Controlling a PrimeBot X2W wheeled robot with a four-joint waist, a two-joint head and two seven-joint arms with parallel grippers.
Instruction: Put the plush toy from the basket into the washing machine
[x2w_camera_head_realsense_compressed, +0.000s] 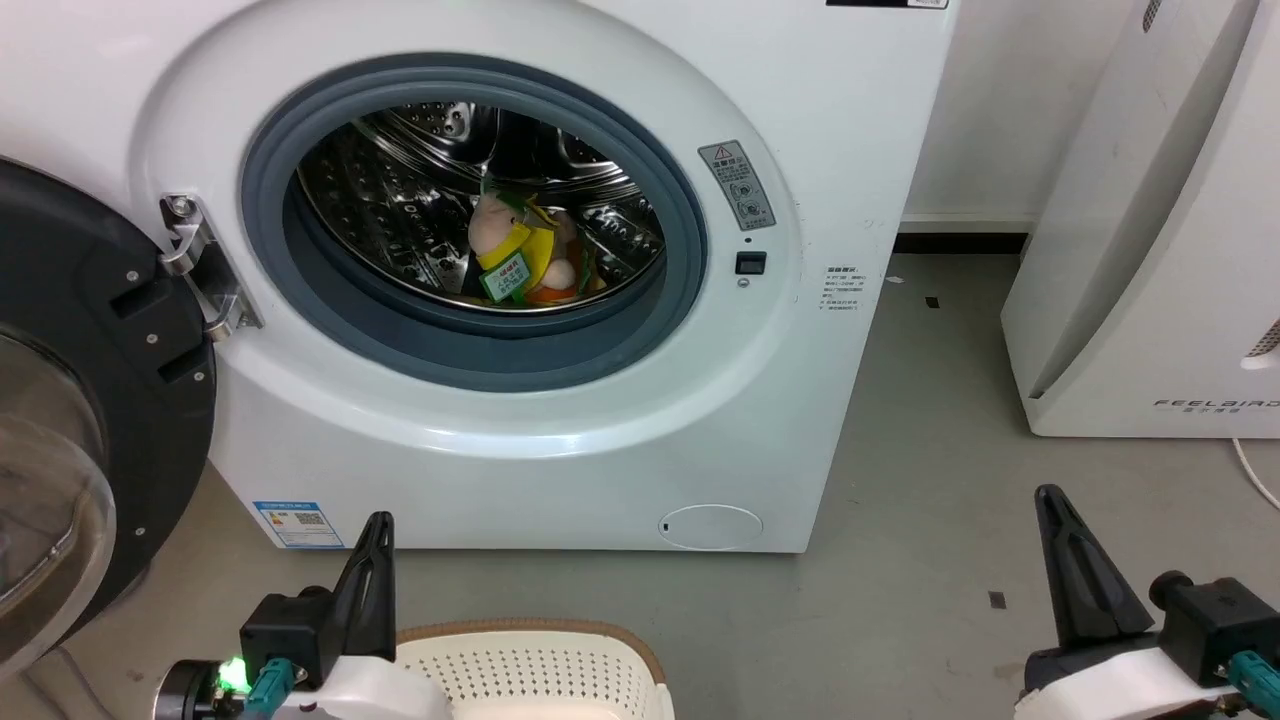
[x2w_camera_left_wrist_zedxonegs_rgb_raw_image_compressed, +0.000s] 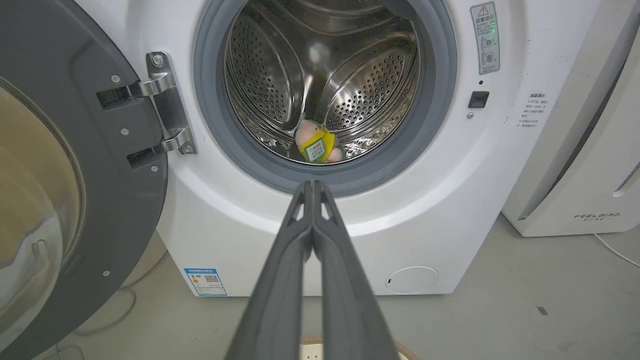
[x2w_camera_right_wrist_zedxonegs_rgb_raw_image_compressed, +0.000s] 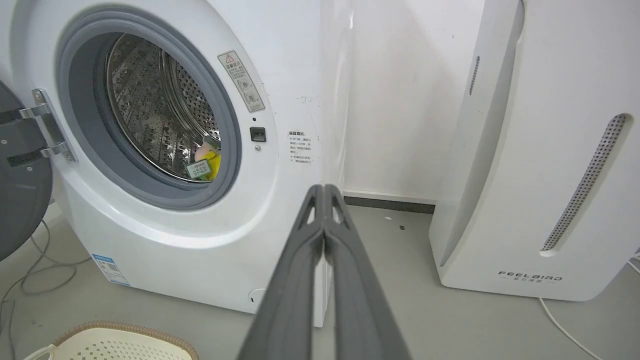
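The left gripper (x2w_camera_left_wrist_zedxonegs_rgb_raw_image_compressed: 313, 186) has its two dark fingers pressed flat together with nothing between them. The right gripper (x2w_camera_right_wrist_zedxonegs_rgb_raw_image_compressed: 324, 189) is clenched on nothing in the same way. Both hang low and well back from the machine. The basket (x2w_camera_head_realsense_compressed: 530, 630) sits just beside the left fingers, on their inner side and below them.

Ahead of and above both pairs of fingertips stands the washing machine (x2w_camera_head_realsense_compressed: 560, 450), with its porthole open. The plush toy (x2w_camera_left_wrist_zedxonegs_rgb_raw_image_compressed: 316, 145) lies inside it on the floor of the steel drum (x2w_camera_left_wrist_zedxonegs_rgb_raw_image_compressed: 350, 75), beyond the grey gasket (x2w_camera_head_realsense_compressed: 690, 250) and directly past the left fingertips. Its green-white tag faces outward. Judged from this, the placing itself looks done.

The door (x2w_camera_head_realsense_compressed: 90, 330) is swung wide, to the outer side of the left fingers. If it were pushed shut carelessly, the toy's position toward the front of the drum could let the tag or a limb catch in the gasket. A forward move of the left arm could clip the basket rim and shove the basket along the floor. A loose cable (x2w_camera_right_wrist_zedxonegs_rgb_raw_image_compressed: 30, 270) lies on the floor by the machine's base and could snag a wheel if the robot rolls that way. The slanted white appliance (x2w_camera_right_wrist_zedxonegs_rgb_raw_image_compressed: 540, 150) stands on the outer side of the right fingers, where a wide swing could strike it.

The count is two grippers with two fingers each, one plush toy, one basket, one washing machine with one door, and one white appliance.
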